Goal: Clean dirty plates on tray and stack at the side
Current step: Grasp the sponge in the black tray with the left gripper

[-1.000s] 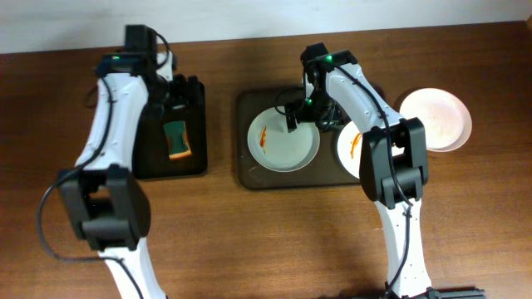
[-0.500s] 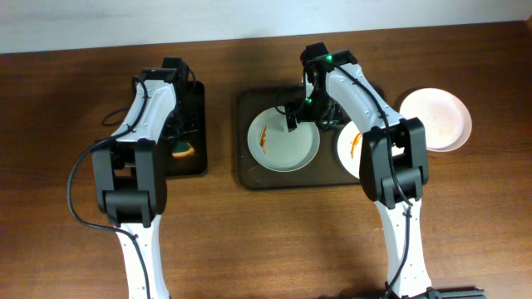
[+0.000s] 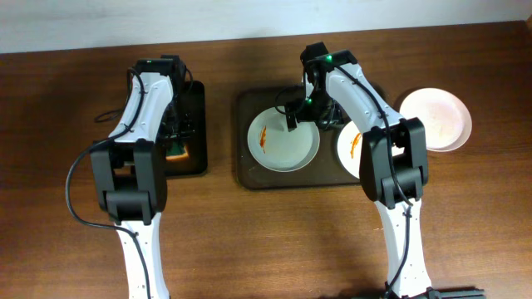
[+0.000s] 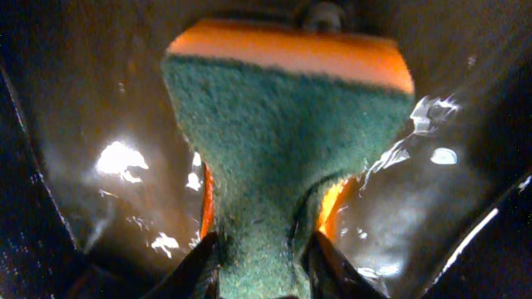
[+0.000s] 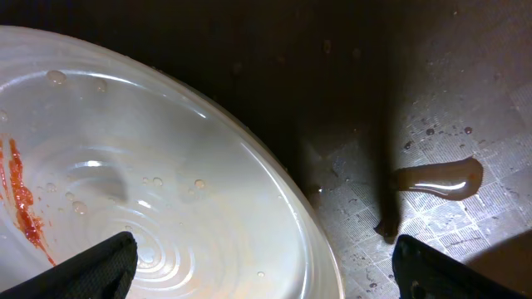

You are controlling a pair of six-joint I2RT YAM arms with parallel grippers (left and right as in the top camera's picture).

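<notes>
1. left hand (image 4: 258, 267) is clamped on the green-orange sponge (image 4: 274, 141), over the black tray (image 3: 195, 100).
2. right hand (image 5: 274, 267) stands wide apart; below it a smeared plate (image 5: 125, 191) lies in the brown tray (image 5: 432, 124).

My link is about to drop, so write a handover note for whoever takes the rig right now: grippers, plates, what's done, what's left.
Left gripper: jaws closed on the sponge, down in the small black tray.
Right gripper: jaws open, empty, low over the rim of the left plate.
Plates: left plate and right plate both lie on the brown tray, each with an orange-red smear. The third plate sits on the table right of the tray and looks plain.
Done: one plate apparently clean and set aside; sponge gripped.
Left: wipe both smeared plates and stack them at the side.
</notes>
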